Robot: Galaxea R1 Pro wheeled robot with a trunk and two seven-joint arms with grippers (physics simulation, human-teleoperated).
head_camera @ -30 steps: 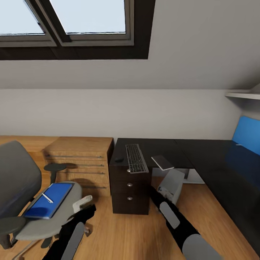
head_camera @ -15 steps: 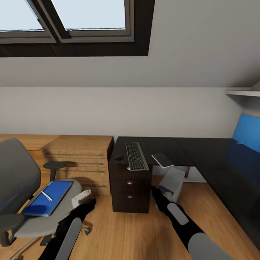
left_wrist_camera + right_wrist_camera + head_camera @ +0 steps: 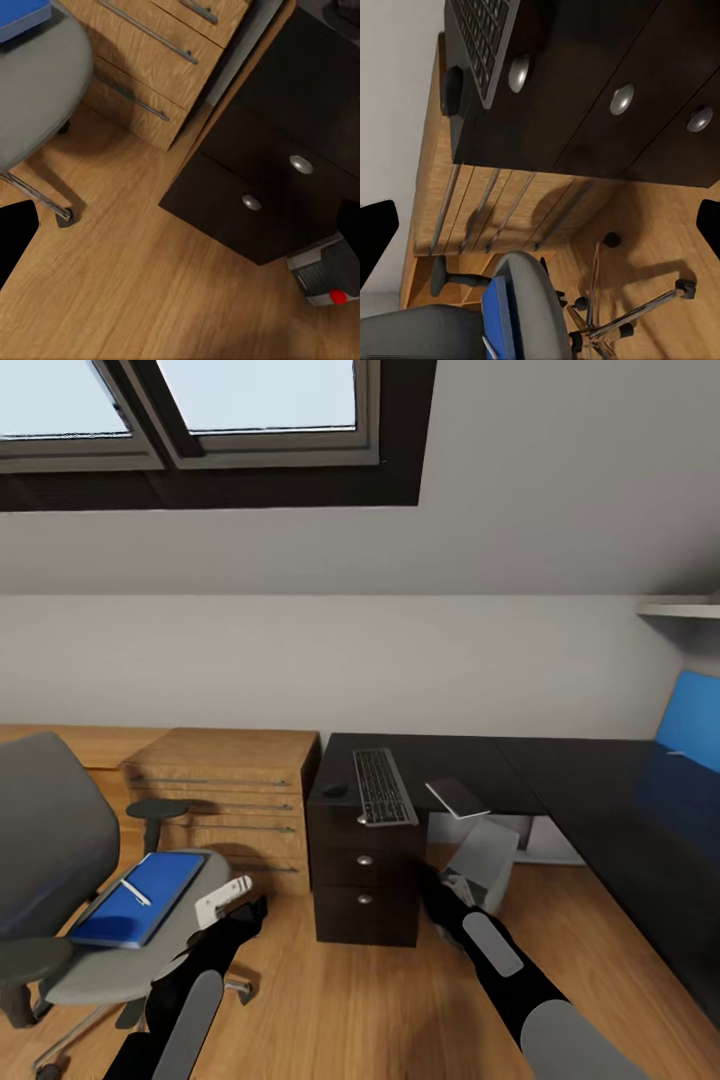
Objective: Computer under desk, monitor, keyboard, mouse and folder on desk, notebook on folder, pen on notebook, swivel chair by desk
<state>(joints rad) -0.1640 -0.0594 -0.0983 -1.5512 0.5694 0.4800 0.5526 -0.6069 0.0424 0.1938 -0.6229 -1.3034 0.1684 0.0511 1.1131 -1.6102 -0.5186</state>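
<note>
The grey swivel chair (image 3: 55, 860) stands at the left with the blue folder (image 3: 135, 897) on its seat and the white pen (image 3: 134, 891) lying on the folder. On the black desk (image 3: 470, 755) lie the keyboard (image 3: 383, 787), the mouse (image 3: 334, 790) to its left and the notebook (image 3: 456, 797) to its right. The computer (image 3: 484, 861) stands on the floor under the desk. My left gripper (image 3: 225, 900) hangs open beside the chair seat. My right gripper (image 3: 451, 884) is open, low in front of the computer. The monitor is out of view.
A light wooden drawer chest (image 3: 228, 800) stands between chair and desk. The desk's dark drawer unit (image 3: 277, 172) has round silver knobs. A blue wall panel (image 3: 692, 720) and a shelf (image 3: 680, 606) are at the right. Wooden floor (image 3: 350, 1000) lies ahead.
The whole head view has shifted a little, so the camera moved. Both arms keep nearly the same pose, and nothing was taken hold of or let go.
</note>
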